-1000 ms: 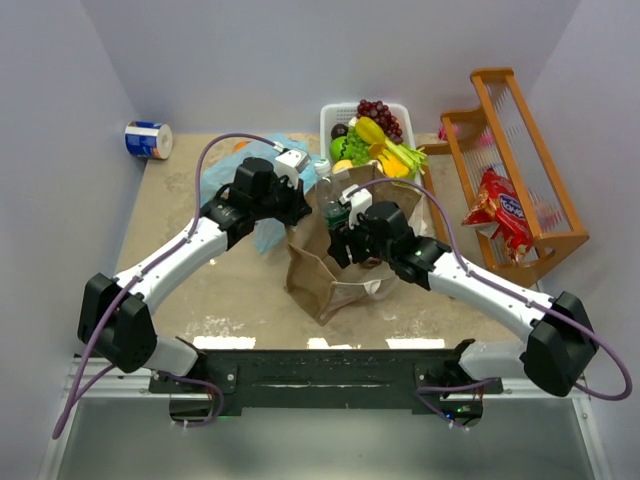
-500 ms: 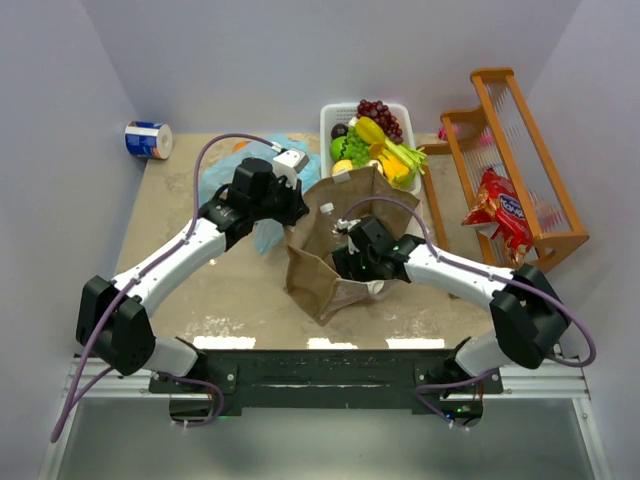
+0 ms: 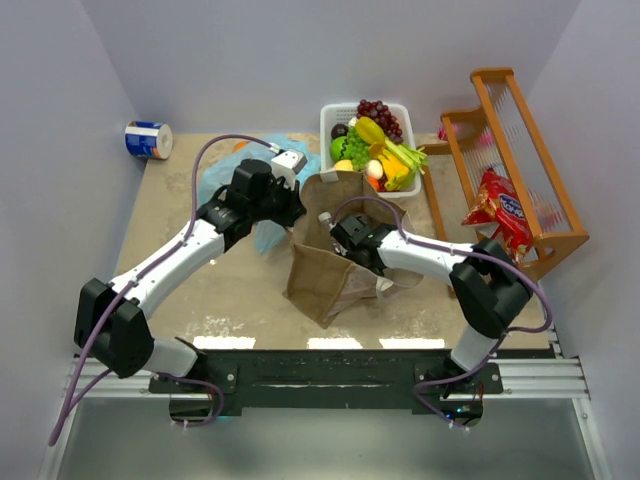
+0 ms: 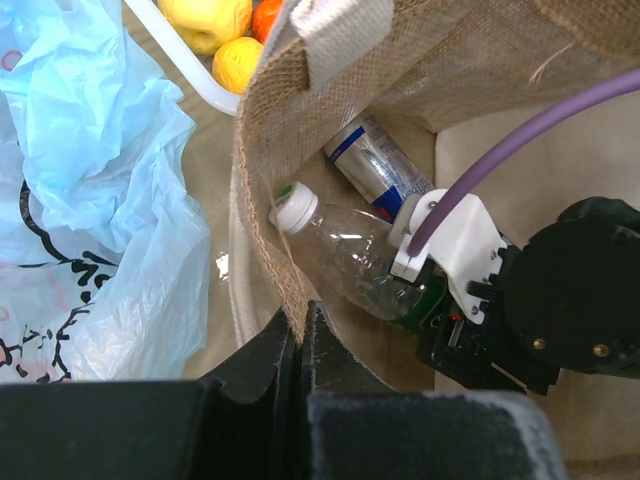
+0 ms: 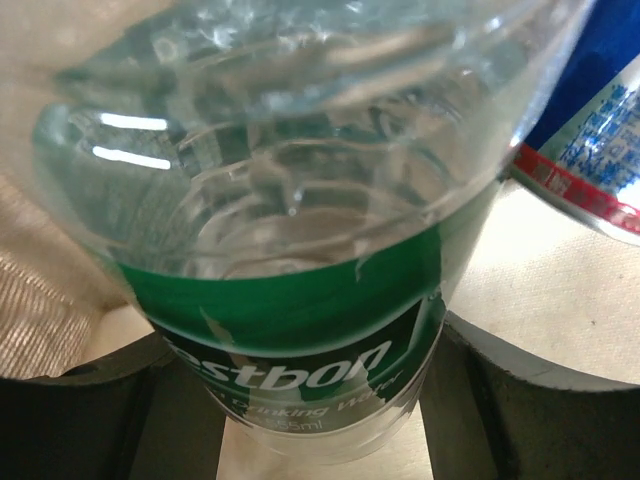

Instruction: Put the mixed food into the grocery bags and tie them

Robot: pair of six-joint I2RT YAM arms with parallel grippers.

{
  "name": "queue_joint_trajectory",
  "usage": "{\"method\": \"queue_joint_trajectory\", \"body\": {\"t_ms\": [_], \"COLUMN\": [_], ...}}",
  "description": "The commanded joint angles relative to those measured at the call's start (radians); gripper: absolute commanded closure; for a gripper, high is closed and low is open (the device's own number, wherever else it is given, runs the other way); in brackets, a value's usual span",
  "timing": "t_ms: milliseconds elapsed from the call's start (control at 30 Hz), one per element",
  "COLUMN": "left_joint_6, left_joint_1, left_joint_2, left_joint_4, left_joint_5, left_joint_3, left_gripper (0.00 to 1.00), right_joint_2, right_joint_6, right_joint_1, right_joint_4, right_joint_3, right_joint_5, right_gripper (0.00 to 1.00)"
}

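At the centre of the table (image 3: 200, 290), the brown bag (image 3: 318, 282) stands with its mouth open. The left gripper (image 3: 293, 207) is closed on the bag's left rim. In the left wrist view, its two fingers (image 4: 262, 358) meet with the woven edge pinched between them.

The right gripper (image 3: 345, 243) reaches inside the bag with its jaws clamped on a clear bottle (image 4: 350, 255). The bottle lies tilted, with its white cap (image 4: 297, 208) close to the left rim. In the right wrist view, the bottle's green label (image 5: 290, 310) sits between the two dark fingers (image 5: 90, 420). A blue-and-silver can (image 4: 372, 165) lies inside the bag, just beside the bottle.

The toy fruits and vegetables (image 3: 372, 142) are piled in the white basket (image 3: 326, 122), just behind the brown bag. The light-blue plastic bag (image 4: 90, 200) lies crumpled on the table, just left of the brown bag and partly under the left arm.

A wooden rack (image 3: 520, 130) holding a red snack packet (image 3: 497, 210) stands at the right. A blue-and-white cylinder (image 3: 148, 140) lies at the far left corner.
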Motion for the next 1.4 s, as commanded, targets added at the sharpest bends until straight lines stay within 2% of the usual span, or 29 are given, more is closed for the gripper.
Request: {"method": "queue_joint_trajectory", "body": {"t_ms": [0, 100, 133, 167, 267, 333, 433, 600, 733, 800, 833, 933, 1100, 1367], "left_joint_6": [0.034, 0.035, 0.035, 0.035, 0.034, 0.034, 0.035, 0.035, 0.037, 0.035, 0.034, 0.029, 0.024, 0.021], "left_joint_1": [0.007, 0.005, 0.005, 0.005, 0.005, 0.005, 0.005, 0.005, 0.005, 0.005, 0.005, 0.005, 0.005, 0.005], "left_joint_2": [-0.043, -0.043, -0.041, -0.043, -0.038, -0.04, -0.04, -0.038, -0.04, -0.043, -0.043, -0.043, -0.046, -0.047], "left_joint_4": [0.07, 0.07, 0.07, 0.071, 0.071, 0.071, 0.07, 0.071, 0.068, 0.068, 0.07, 0.073, 0.074, 0.073], "left_joint_5": [-0.024, -0.026, -0.024, -0.024, -0.018, -0.018, -0.018, -0.019, -0.021, -0.015, -0.009, 0.0, 0.01, 0.016], "left_joint_3": [0.009, 0.009, 0.009, 0.009, 0.009, 0.009, 0.009, 0.009, 0.01, 0.012, 0.012, 0.009, 0.01, 0.01], "left_gripper": [1.0, 1.0, 1.0, 1.0, 1.0, 1.0, 1.0, 1.0, 1.0, 1.0, 1.0, 1.0, 1.0, 1.0], "right_joint_2": [0.005, -0.032, -0.041, -0.051, -0.087, -0.127, -0.161, -0.213, -0.27, -0.287, -0.297, -0.382, -0.431, -0.463], "right_joint_6": [-0.02, -0.018, -0.023, -0.024, -0.035, -0.038, -0.044, -0.038, 0.046, 0.055, 0.042, 0.005, 0.038, 0.08], "right_joint_1": [0.008, 0.01, 0.01, 0.01, 0.01, 0.01, 0.008, 0.01, -0.004, -0.054, -0.158, -0.345, -0.435, -0.461], "right_joint_4": [-0.08, -0.08, -0.086, -0.092, -0.121, -0.141, -0.19, -0.336, -0.507, -0.602, -0.609, -0.579, -0.604, -0.546], "right_joint_3": [0.024, 0.03, 0.033, 0.038, 0.066, 0.095, 0.151, 0.312, 0.453, 0.506, 0.507, 0.492, 0.558, 0.518], "right_joint_5": [0.068, 0.059, 0.054, 0.047, 0.042, 0.042, 0.05, 0.109, 0.371, 0.415, 0.38, 0.344, 0.425, 0.516], "right_gripper": [0.83, 0.6, 0.45, 0.37, 0.19, 0.13, 0.08, 0.07, 0.05, 0.01, 0.01, 0.01, 0.01, 0.01]}}
